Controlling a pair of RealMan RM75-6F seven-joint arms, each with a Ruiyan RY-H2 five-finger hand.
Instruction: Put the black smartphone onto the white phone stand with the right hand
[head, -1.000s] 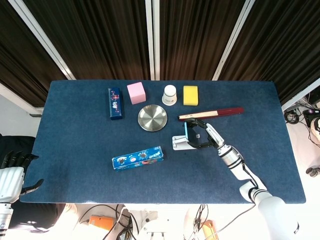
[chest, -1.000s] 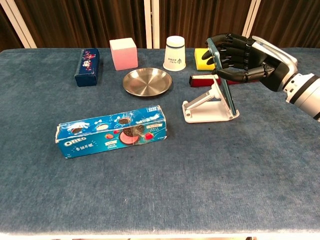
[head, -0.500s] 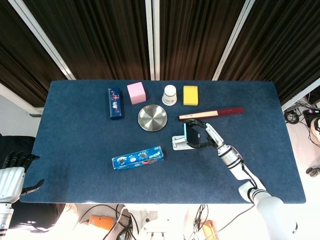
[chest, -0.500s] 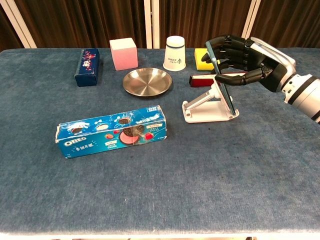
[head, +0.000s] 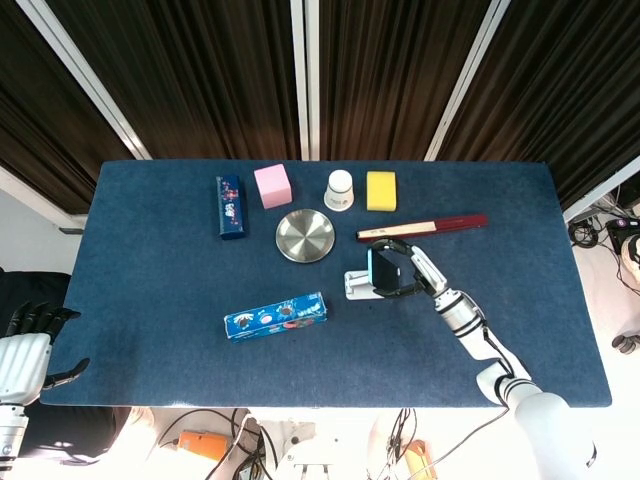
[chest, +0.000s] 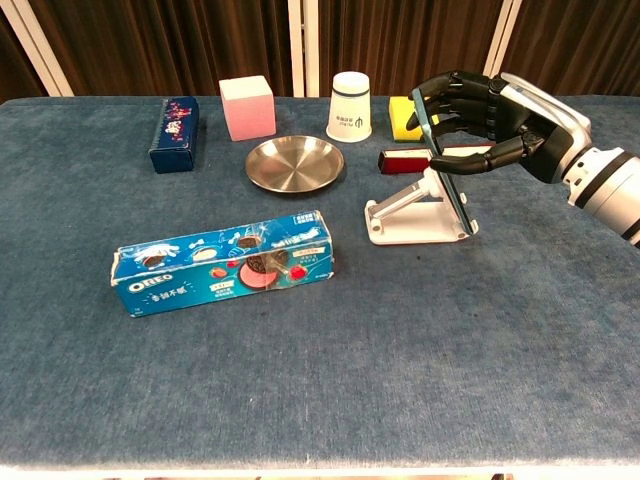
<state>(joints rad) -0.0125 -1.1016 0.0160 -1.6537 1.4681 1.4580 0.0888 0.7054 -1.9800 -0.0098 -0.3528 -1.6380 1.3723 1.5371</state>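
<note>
Black smartphone (chest: 446, 165) is thin, dark w/ a bluish edge, leaning tilted on the white phone stand (chest: 410, 215) mid-desk, a bit right of centre. My right hand (chest: 490, 120) is wrapped round its top, fingers at its far edge, thumb at its near edge. Steel plate (chest: 295, 163), red box (chest: 401, 160) + Oreo box (chest: 224, 262) sit nearby. Left hand (head: 28, 345) hangs off the desk's front-left corner, open and empty.

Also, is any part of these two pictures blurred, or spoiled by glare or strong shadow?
Head view: sharp and evenly lit, with only mild sheen on the steel plate. Chest view: sharp too; soft short shadows lie under the Oreo box and the white phone stand; no glare hides anything.
</note>
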